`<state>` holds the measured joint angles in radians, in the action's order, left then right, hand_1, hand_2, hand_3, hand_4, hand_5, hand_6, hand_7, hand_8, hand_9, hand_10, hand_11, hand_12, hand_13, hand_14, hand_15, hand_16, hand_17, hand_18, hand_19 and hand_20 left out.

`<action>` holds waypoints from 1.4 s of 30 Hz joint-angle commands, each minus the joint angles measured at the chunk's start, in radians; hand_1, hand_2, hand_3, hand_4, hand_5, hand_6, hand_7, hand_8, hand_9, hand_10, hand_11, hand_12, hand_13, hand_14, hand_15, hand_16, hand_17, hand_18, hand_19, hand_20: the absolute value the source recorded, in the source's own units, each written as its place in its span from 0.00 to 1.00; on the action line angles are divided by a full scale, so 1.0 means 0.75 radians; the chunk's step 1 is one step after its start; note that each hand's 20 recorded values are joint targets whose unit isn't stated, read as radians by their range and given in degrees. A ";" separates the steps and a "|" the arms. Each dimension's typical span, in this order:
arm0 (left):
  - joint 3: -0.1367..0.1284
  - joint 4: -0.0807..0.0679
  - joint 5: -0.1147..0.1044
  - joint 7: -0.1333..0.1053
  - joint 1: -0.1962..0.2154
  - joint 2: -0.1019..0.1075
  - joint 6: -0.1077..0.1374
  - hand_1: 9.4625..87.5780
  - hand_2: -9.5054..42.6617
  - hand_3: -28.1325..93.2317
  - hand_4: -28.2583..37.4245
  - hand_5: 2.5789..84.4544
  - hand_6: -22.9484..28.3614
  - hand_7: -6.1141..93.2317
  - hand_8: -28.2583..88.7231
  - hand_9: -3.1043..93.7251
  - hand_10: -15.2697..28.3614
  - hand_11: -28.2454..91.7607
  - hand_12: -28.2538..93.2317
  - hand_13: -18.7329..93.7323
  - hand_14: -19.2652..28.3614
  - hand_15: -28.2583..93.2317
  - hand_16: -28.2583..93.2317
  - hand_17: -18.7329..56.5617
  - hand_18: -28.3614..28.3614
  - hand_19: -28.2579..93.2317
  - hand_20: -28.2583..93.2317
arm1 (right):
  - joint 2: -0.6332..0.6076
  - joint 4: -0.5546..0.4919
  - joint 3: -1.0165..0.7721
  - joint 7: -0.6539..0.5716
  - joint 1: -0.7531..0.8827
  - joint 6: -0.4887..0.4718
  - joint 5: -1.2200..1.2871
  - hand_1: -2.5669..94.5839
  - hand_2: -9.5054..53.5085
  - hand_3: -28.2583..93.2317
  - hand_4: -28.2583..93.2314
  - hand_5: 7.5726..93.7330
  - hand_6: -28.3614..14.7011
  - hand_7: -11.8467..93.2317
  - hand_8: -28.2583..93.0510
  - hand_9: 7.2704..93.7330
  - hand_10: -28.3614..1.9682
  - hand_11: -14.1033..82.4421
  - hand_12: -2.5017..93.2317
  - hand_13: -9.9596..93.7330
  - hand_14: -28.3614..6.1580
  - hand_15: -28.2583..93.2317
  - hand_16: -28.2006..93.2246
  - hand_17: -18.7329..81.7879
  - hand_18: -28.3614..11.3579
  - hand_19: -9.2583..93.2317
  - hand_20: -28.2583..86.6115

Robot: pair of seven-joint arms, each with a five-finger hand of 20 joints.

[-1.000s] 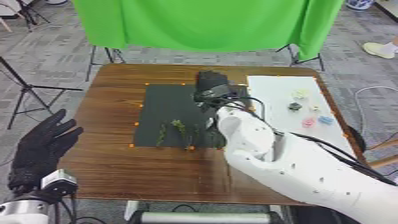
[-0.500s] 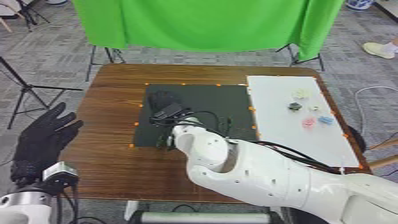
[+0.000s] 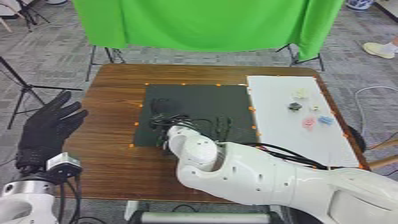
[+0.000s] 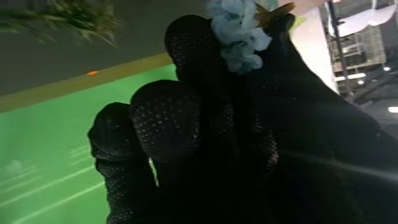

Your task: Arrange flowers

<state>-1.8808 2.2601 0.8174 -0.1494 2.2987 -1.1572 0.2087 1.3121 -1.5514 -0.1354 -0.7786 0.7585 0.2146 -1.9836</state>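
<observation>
The robot's right hand (image 3: 163,108) hovers over the dark mat (image 3: 209,100) on a brown wooden table (image 3: 111,115), its arm reaching in from the right front corner. Seen from the wrist, the black-gloved right hand (image 4: 302,120) is closed in a pinch, a pale blue bloom (image 4: 238,37) caught between the thumb and a fingertip, with a brownish-orange leaf-like piece (image 4: 274,14) beside the bloom at the tip of the thumb. The other fingers are bent a little and side by side. A sprig of green foliage (image 4: 71,17) lies past the fingertips, apart from the bloom. To the right of the hand, green stems (image 3: 222,127) lie on the same mat, close to the arm's cables. Farther to the right, well apart from the hand, a white sheet (image 3: 280,135) bears a pale yellow flower (image 3: 300,93), a dark green rosette (image 3: 294,106), a small pale flower (image 3: 314,108), a pink flower (image 3: 308,122) and a blue flower (image 3: 326,120), the last two near each other. Well to the left of the working hand, the left hand (image 3: 46,131) is open beside the table, fingers extended and slightly apart, holding nothing. Beyond both hands, a green cloth (image 3: 209,25) hangs behind the table's far edge.
</observation>
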 commanded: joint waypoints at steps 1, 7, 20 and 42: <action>-0.001 -0.003 0.016 0.039 -0.010 -0.003 -0.021 0.19 0.30 0.90 0.10 0.42 0.64 0.20 0.16 0.38 0.80 0.45 0.31 0.39 0.95 0.63 0.16 0.10 0.91 0.69 0.22 | 0.035 0.037 -0.051 -0.068 -0.002 0.020 0.038 0.52 0.00 0.92 0.00 0.80 0.62 0.39 0.23 0.91 0.63 0.42 0.35 0.82 0.58 0.86 0.37 0.57 0.11 1.00 0.70; 0.007 -0.007 0.021 0.071 -0.016 -0.003 -0.023 0.19 0.30 0.90 0.10 0.42 0.64 0.20 0.16 0.38 0.80 0.45 0.31 0.39 0.95 0.63 0.16 0.10 0.91 0.69 0.22 | 0.044 0.031 -0.079 -0.067 0.023 0.019 0.032 0.49 0.00 0.91 0.00 0.77 0.60 0.40 0.22 0.87 0.62 0.45 0.34 0.80 0.57 0.87 0.36 0.57 0.12 1.00 0.70; -0.007 -0.004 0.031 0.124 -0.024 -0.004 -0.036 0.20 0.30 0.90 0.11 0.42 0.64 0.21 0.16 0.38 0.80 0.45 0.31 0.39 0.95 0.63 0.16 0.10 0.91 0.69 0.22 | 0.069 -0.001 -0.224 -0.051 0.129 -0.185 0.034 0.42 0.00 0.93 0.00 0.72 0.59 0.39 0.20 0.80 0.51 0.56 0.24 0.77 0.54 0.88 0.35 0.54 0.13 1.00 0.70; -0.004 -0.004 0.031 0.135 -0.031 0.002 -0.042 0.20 0.30 0.90 0.11 0.43 0.65 0.20 0.16 0.39 0.80 0.46 0.31 0.39 0.96 0.64 0.16 0.10 0.91 0.69 0.22 | 0.086 -0.035 -0.278 -0.009 0.171 -0.340 -0.045 0.40 0.00 0.94 0.00 0.71 0.58 0.38 0.18 0.77 0.46 0.60 0.21 0.75 0.52 0.89 0.35 0.52 0.13 1.00 0.70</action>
<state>-1.8793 2.2524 0.8404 -0.0406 2.2490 -1.1539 0.1849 1.3648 -1.5682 -0.3392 -0.7961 0.8862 -0.0080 -1.9745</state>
